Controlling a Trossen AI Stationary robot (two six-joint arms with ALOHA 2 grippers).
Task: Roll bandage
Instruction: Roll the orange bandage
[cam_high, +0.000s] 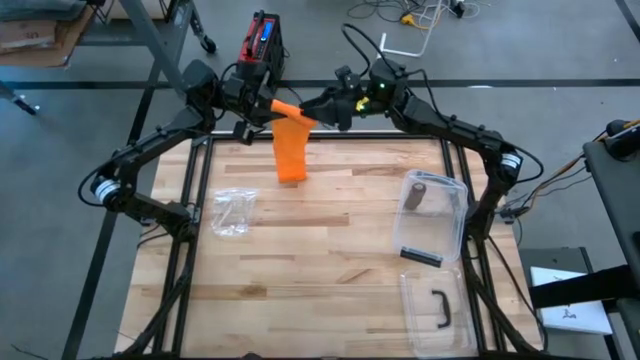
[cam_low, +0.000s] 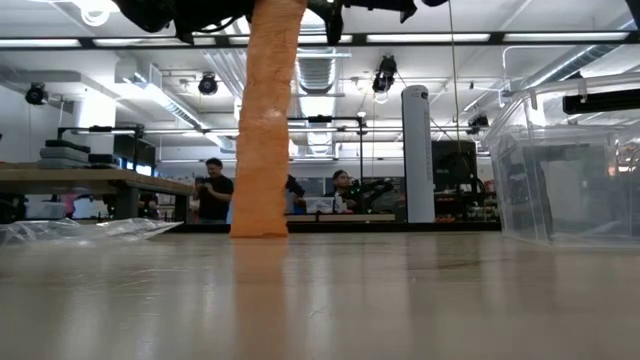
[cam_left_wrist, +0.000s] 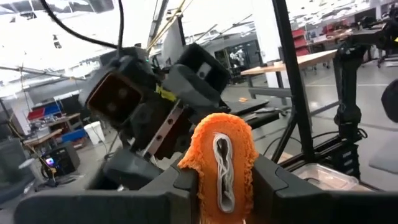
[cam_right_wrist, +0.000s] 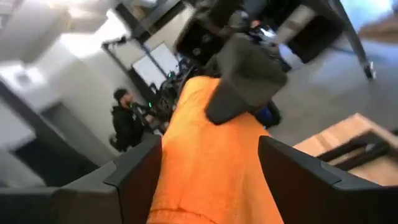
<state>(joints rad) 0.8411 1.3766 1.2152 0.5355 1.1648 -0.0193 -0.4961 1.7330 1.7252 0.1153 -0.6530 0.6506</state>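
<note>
The soft orange bandage hangs at the table's far side. The left claw pinches its rolled end. The right claw is wide around it. It looks light and floppy, so hold the roll.

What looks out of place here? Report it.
Nothing is spilled or damaged. The orange bandage hangs unrolled from the left gripper down to the table, while the right gripper straddles it near the top.
</note>
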